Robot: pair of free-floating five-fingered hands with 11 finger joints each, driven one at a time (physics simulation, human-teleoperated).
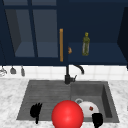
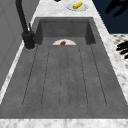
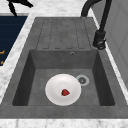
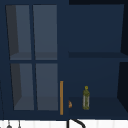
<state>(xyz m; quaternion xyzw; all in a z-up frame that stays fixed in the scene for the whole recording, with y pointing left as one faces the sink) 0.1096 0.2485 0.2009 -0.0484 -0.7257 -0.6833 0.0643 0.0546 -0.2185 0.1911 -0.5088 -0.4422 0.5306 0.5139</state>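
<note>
I see a red ball (image 1: 67, 115) by the grey sink (image 1: 45, 92), whose white plate (image 3: 63, 89) bears a red bit (image 3: 65, 92).

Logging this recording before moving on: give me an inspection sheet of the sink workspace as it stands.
Surface: grey sink with ribbed drainboard, marble counter.
Job's things: white plate in the basin carrying a small red piece; red ball at the sink's front edge, between the hands.
Clutter: plate with a yellow item on the counter.
Hands: left hand open, fingers spread, at the drainboard's front; right hand by the plate, holding nothing visible.
Cables: nothing seen.
Surroundings: black faucet; navy cabinet with bottle; hanging utensils.
</note>
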